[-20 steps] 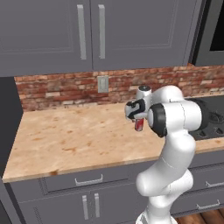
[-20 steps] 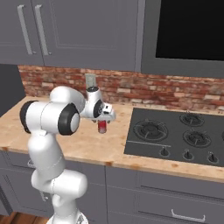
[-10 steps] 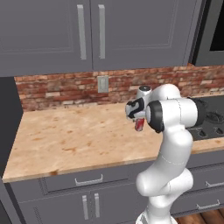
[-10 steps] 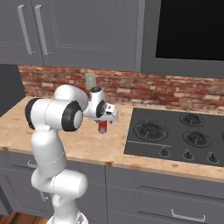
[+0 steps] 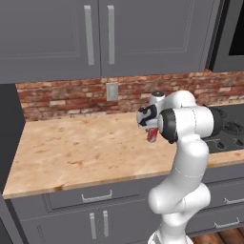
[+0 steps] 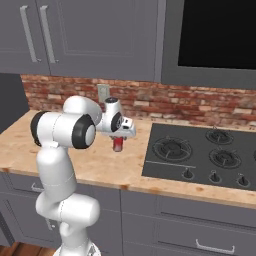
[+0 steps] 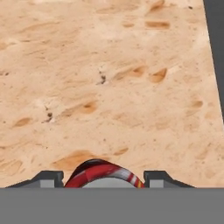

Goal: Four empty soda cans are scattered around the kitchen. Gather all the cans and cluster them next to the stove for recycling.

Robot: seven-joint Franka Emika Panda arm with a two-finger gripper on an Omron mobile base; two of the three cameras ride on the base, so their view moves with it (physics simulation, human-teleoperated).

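One soda can is being held clamped in the gripper on the counter, beside the stove; placement is being awaited, others unseen.

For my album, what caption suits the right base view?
White robot arm's tool holds a red soda can on the wooden counter, just left of the black stove.

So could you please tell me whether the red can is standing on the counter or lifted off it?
Standing on it: the small red soda can leans slightly in the shut tool, its bottom still on the speckled wooden counter.
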